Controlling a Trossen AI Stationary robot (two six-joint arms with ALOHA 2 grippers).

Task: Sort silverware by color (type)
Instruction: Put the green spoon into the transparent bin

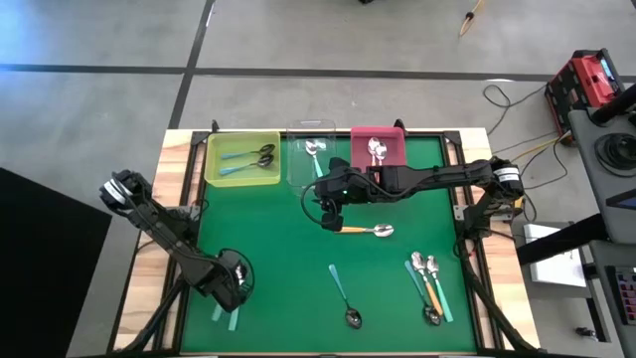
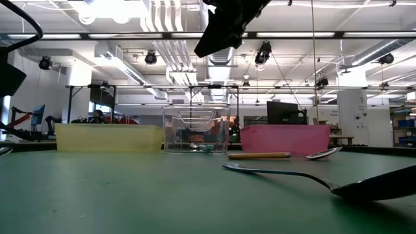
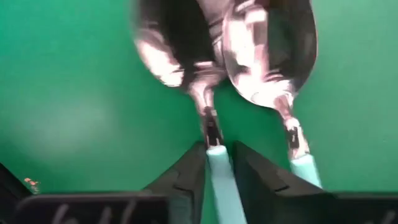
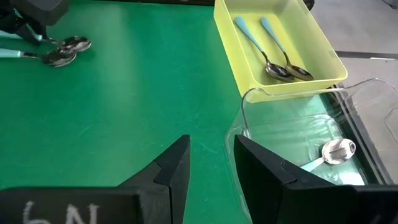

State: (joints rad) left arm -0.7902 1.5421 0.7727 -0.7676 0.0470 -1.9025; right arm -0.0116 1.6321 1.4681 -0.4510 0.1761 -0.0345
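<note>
Spoons, sorted: two teal-handled, dark-bowled spoons (image 1: 248,159) in the yellow bin (image 1: 241,177); one teal-handled spoon with a silver bowl (image 1: 315,151) in the clear bin (image 1: 308,179); two spoons (image 1: 377,150) in the pink bin (image 1: 392,157) (handle colour hard to tell). By this count, five are put away.

Spoons, unsorted, on the green surface (image 1: 288,268):
- one orange-handled spoon (image 1: 368,231) near the middle, just beside the right arm's fingers;
- one teal-handled, dark-bowled spoon (image 1: 344,296) lying alone, closer to the front edge;
- a cluster of orange and teal spoons (image 1: 428,283) at the front right, three, touching or overlapping;
- a pair of teal-handled spoons (image 1: 227,314) at the front left, side by side.

Left gripper (image 3: 219,163): low over the front-left pair, fingers clenched on the handle of one teal spoon; its neighbour lies just beside, free.

Right gripper (image 4: 210,163): above the middle of the surface near the clear bin, fingers released, nothing between them.

Judgement: under half done; seven spoons remain, and the front-right cluster probably needs separating.
</note>
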